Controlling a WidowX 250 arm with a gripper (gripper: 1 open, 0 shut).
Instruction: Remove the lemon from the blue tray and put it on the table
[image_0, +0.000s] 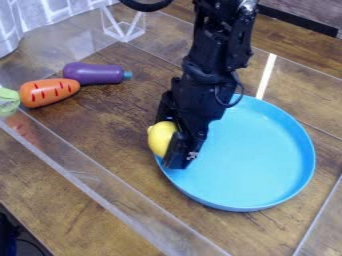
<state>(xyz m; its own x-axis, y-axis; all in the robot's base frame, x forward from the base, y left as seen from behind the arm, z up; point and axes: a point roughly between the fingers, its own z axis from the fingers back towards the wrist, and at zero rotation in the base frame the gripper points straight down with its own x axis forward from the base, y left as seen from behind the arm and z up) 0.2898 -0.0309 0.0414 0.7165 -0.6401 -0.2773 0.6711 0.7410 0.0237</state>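
Your lemon (160, 139) is raised over the left rim of the blue tray (267, 160), held in the gripper and partly covered by it. The black fingers come down steeply over it and appear to be closed on the fruit, one on its tray-centre side; the finger on the rim side is hard to make out against the dark body, but the lemon is held up off the tray.

The step in hand is the carry. Keep the lemon high enough that its underside clears the tray's rim as you carry it sideways; a smooth oval fruit will roll out of a partial pinch if it catches on that edge. Keep the squeeze steady and move slowly.

Beyond the tray's left rim there is bare table (94, 175), the nearest place to set down. Well apart from the tray, farther left and back, lie the purple eggplant (96, 73) and the orange carrot (50, 92), so aim for the open wood near the tray and not toward them. Lower until the lemon rests on the wood, then open; let go too high and it will likely roll across the glossy surface.
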